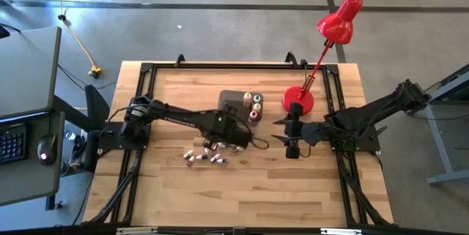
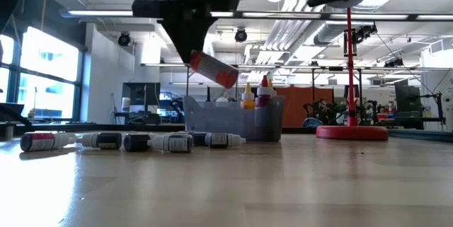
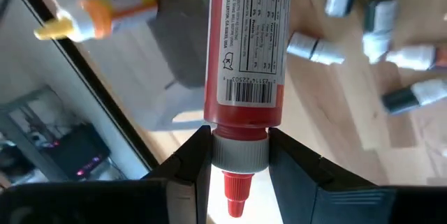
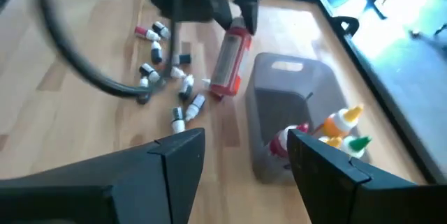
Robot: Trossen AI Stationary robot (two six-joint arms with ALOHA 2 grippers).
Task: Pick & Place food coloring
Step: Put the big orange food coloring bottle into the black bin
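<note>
A red food coloring bottle (image 3: 244, 35) with a printed label hangs above the table between the scattered vials and the dark grey bin (image 4: 293, 91); my left gripper (image 3: 239, 153) is shut on it. Several small vials (image 1: 201, 154) lie on their sides on the wood. Yellow-, red- and green-topped bottles (image 4: 342, 130) stand upright in the bin. My right gripper (image 4: 241, 161) hovers open to the right of the bin, facing it, with nothing between its fingers. My left gripper pinches the bottle's white cap collar (image 3: 239, 155), just behind the red nozzle, between its two fingers. The fingers come slanting down from the table's left. The bottle's body reaches past the fingertips, tilted, its base (image 2: 232, 78) lowest, lifted clear of the table.
A red desk lamp (image 1: 333, 26) stands with its round base (image 1: 298, 100) right of the bin, close to my right arm. A black cable (image 4: 77, 56) loops over the wood near the vials. Bare wood lies along the table's near edge.
</note>
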